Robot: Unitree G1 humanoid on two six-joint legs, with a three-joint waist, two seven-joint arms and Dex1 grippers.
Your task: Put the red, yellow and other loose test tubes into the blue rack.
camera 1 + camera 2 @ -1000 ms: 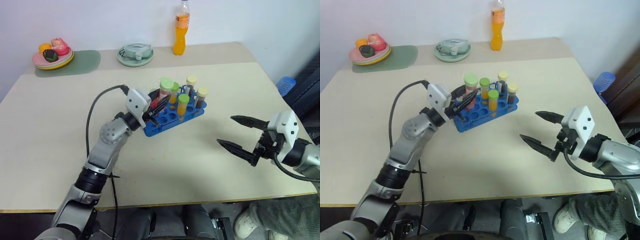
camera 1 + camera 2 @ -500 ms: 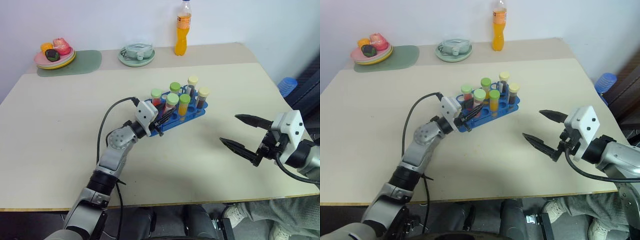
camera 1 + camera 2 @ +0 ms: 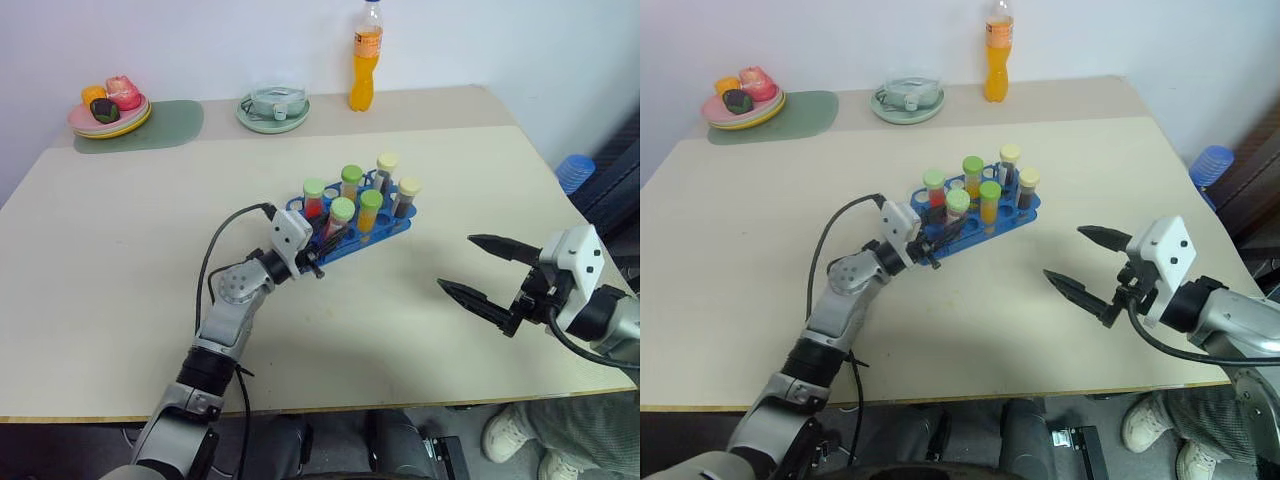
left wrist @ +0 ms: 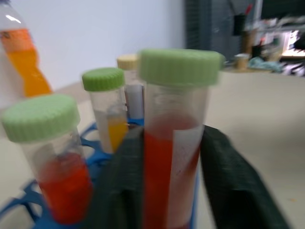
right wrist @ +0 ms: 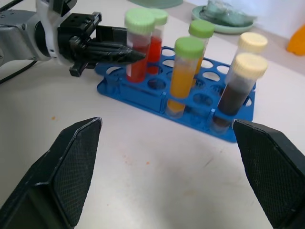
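Observation:
The blue rack [image 3: 392, 231] stands mid-table with several capped tubes upright in it. At its near left corner a red test tube [image 3: 340, 217] with a green cap stands in a hole. My left gripper [image 3: 325, 240] is shut on it, with a black finger [image 4: 221, 176] pressed to each side of the tube [image 4: 172, 143]. The right wrist view shows the same grip on this tube [image 5: 138, 50]. A yellow-filled tube [image 3: 370, 212] stands just beside it. My right gripper [image 3: 456, 262] hovers open and empty above the table, to the right of the rack.
An orange drink bottle [image 3: 364, 55] and a pale green dish [image 3: 272, 110] stand at the table's far edge. A plate of toy food [image 3: 108, 110] sits on a green mat [image 3: 165, 125] at the far left. A blue object [image 3: 572, 170] lies beyond the table's right edge.
My left gripper has come down with the red tube, which was held above the rack and now stands in a hole. The right gripper has kept still.

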